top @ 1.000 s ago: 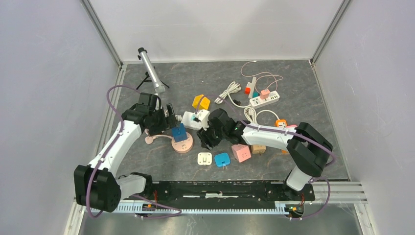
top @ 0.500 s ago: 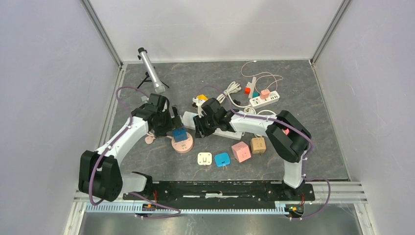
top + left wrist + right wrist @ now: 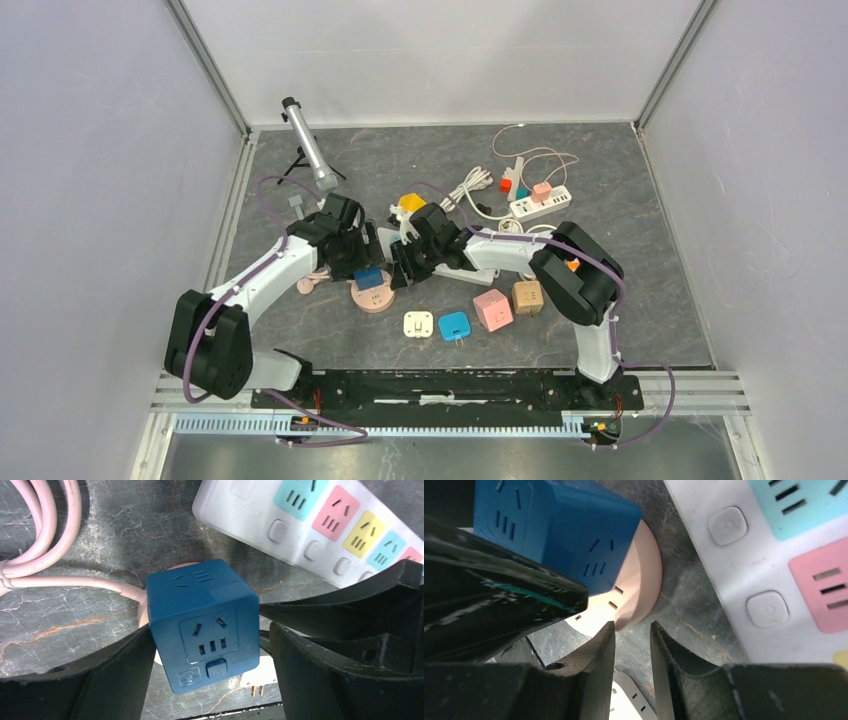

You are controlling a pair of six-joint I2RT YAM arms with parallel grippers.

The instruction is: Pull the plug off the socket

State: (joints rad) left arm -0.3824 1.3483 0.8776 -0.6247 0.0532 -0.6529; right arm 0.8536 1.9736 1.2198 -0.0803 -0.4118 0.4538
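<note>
A dark blue cube plug point(image 3: 367, 278) sits plugged into a round pink socket point(image 3: 376, 299) on the grey table. My left gripper point(image 3: 362, 262) is open and straddles the cube point(image 3: 202, 625). Its left finger touches the cube's side and its right finger stands a small gap away. My right gripper point(image 3: 400, 270) is just right of the socket, low over the table. In the right wrist view its jaws point(image 3: 632, 630) stand a narrow gap apart with nothing between them, beside the rim of the pink socket point(image 3: 639, 575) and below the cube point(image 3: 559, 525).
A white power strip with coloured outlets point(image 3: 310, 525) lies just behind the socket, under my right arm. A white adapter point(image 3: 418, 323), blue adapter point(image 3: 454, 325), pink cube point(image 3: 492, 310) and wooden cube point(image 3: 528, 297) lie in front. A pink cable point(image 3: 45, 530) lies left.
My left gripper has moved right and come down around the blue cube. My right gripper has swung left along the power strip to the edge of the pink socket.
</note>
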